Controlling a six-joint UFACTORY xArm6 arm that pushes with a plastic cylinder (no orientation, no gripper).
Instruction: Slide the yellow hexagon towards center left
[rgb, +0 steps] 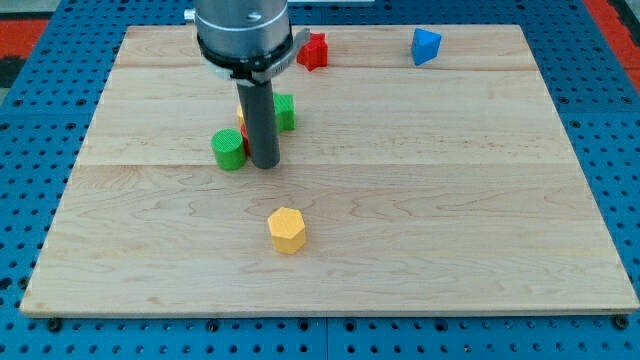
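The yellow hexagon (287, 229) lies on the wooden board (450, 200), below the view's centre and a little to the left. My tip (264, 163) rests on the board above the hexagon, about a block's width and a half away, just right of a green cylinder (229, 149). The rod stands upright under the arm's round head (243, 35).
A second green block (284, 111) sits right behind the rod, with a bit of yellow and red block (241, 123) showing at its left edge. A red block (314, 51) and a blue block (426, 46) lie near the board's top edge.
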